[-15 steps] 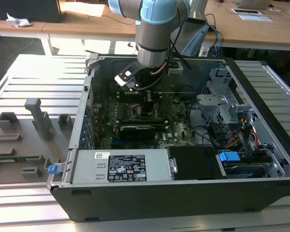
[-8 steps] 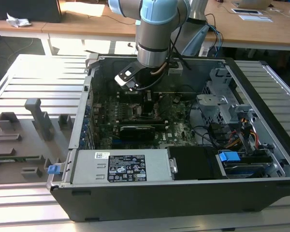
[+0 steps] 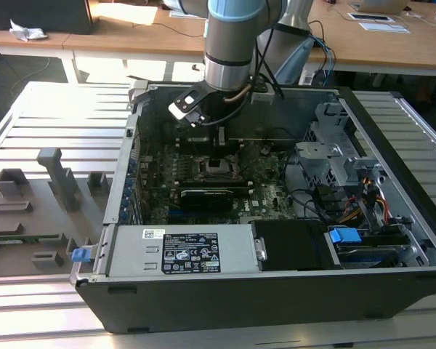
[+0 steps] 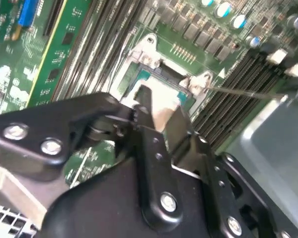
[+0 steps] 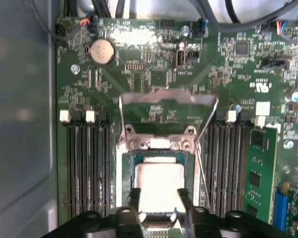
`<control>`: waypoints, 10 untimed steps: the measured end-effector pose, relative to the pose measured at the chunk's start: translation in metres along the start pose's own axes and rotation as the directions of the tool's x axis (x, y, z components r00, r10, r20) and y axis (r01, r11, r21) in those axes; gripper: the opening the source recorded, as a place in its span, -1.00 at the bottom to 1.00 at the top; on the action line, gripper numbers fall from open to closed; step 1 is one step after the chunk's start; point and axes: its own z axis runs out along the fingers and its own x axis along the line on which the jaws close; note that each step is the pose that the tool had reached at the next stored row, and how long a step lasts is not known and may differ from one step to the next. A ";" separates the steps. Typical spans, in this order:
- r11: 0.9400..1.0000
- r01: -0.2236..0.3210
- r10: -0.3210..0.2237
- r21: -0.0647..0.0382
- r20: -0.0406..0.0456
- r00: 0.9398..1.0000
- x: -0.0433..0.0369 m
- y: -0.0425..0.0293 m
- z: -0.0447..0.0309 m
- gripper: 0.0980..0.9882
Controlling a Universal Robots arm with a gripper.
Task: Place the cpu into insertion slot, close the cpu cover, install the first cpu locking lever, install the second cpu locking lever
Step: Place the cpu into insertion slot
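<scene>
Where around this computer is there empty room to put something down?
Bare table slats flank the case: at the exterior view's left, beyond the grey fixture, and at its right. Inside it's crowded: gripper over the cpu at the socket, cables.

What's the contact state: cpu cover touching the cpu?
Apart. In the first wrist view the cpu cover stands swung open, board visible through its window; the cpu lies flat in the insertion slot, uncovered.

Pretty cramped around the small square silver-rimmed insertion slot [image 5: 121, 178]: the thin silvery window-frame cpu cover [image 5: 166, 97] stands up just behind it, long black memory slots [image 5: 87, 163] flank both sides, and the black pincer [image 5: 158, 198] fills the room right above.
</scene>
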 end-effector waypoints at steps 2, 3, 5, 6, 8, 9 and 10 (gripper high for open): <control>1.000 0.001 -0.001 0.000 -0.009 1.000 -0.0015 -0.0056 0.0006 -0.57; 1.000 0.003 -0.003 0.000 -0.012 1.000 -0.0022 -0.0058 0.0007 -0.57; 1.000 0.019 -0.019 -0.001 -0.014 1.000 -0.0030 -0.0058 0.0010 -0.97; 1.000 0.028 -0.028 -0.001 -0.014 1.000 -0.0030 -0.0058 0.0010 -0.97; 0.998 0.058 -0.059 -0.002 -0.014 0.998 -0.0030 -0.0057 0.0012 -0.98; 0.998 0.059 -0.059 -0.002 -0.015 0.998 -0.0031 -0.0057 0.0013 -0.98; 0.998 0.059 -0.059 -0.002 -0.015 0.998 -0.0031 -0.0056 0.0020 -0.98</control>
